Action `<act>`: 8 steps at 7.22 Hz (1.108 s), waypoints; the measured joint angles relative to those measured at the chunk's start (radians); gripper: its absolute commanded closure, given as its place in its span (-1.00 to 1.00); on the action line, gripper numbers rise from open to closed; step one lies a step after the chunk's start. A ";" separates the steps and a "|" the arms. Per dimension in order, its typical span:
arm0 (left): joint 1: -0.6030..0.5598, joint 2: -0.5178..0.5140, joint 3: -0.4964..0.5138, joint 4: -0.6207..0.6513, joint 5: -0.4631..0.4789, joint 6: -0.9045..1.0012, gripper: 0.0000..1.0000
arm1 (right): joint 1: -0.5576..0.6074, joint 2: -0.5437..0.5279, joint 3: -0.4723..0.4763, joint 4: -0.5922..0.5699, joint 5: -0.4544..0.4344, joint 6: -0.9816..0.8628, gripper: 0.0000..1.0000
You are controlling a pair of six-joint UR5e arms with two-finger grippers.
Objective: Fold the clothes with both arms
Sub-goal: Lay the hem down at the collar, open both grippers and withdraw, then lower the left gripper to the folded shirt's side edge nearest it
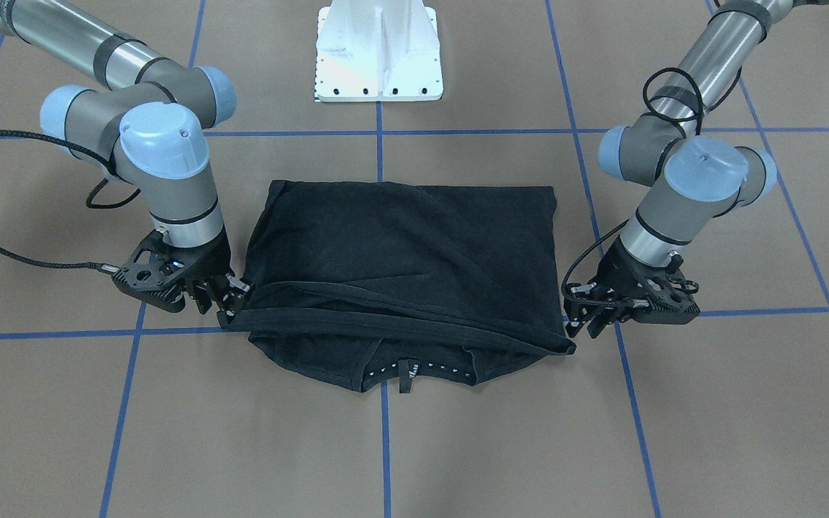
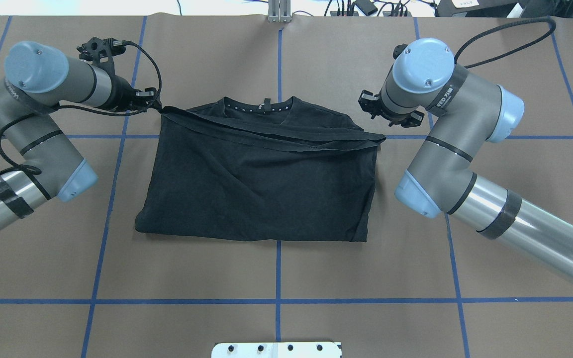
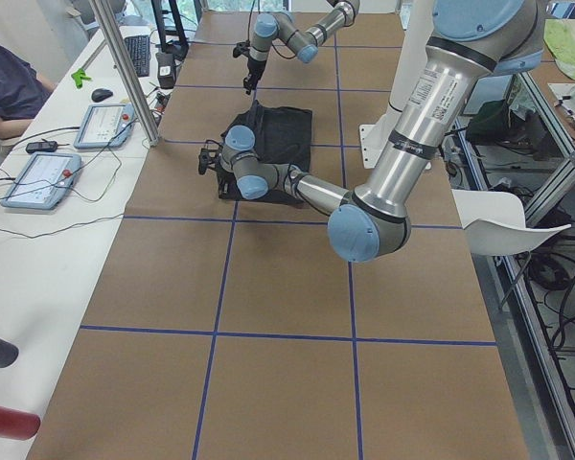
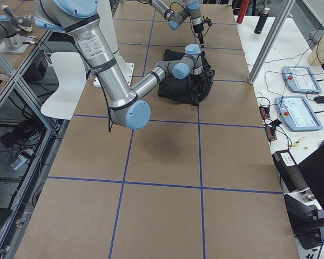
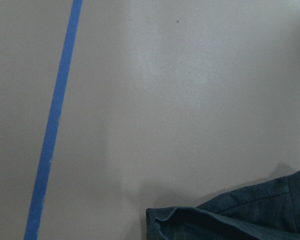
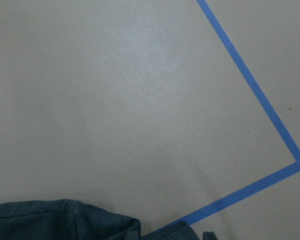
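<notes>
A brown desk (image 2: 192, 268) taped into squares by blue lines (image 2: 278, 278) fills the middle of the room, with a white bench (image 3: 19, 278) along one side carrying tablets (image 3: 40, 178), a keyboard (image 3: 139, 56) and a mouse (image 3: 101, 94), a seated person (image 3: 5, 81) behind it, and a white chair (image 3: 513, 230) opposite.

Brown worktop (image 3: 287, 287) w/ blue tape grid. Near, big left arm (image 3: 364, 206) drops from top right, elbows low, then runs fwd. Its wrist sits at the near edge of the black T-shirt (image 3: 280, 132), tool end mostly hidden behind the wrist. Far, small right arm (image 3: 297, 34) comes in from the top. Right gripper (image 3: 248, 81) points down by the shirt's far edge, jaws too small to read. White pedestal (image 3: 372, 144) stands right of shirt. Left side: white bench (image 3: 29, 278) w/ 2 tablets (image 3: 43, 178), mouse (image 3: 101, 94), keyboard (image 3: 139, 53). Seated operator (image 3: 5, 81) top left. Alu post (image 3: 125, 72) leans up beside them.
</notes>
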 measured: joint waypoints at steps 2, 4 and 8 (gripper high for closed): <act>-0.009 0.030 -0.057 0.002 -0.055 0.036 -1.00 | 0.039 0.002 0.003 0.000 0.096 -0.058 -1.00; -0.004 0.137 -0.195 0.002 -0.101 0.038 -1.00 | 0.053 -0.019 0.036 -0.001 0.151 -0.118 -1.00; 0.152 0.363 -0.379 -0.129 -0.112 -0.085 -1.00 | 0.058 -0.165 0.211 0.000 0.196 -0.244 -1.00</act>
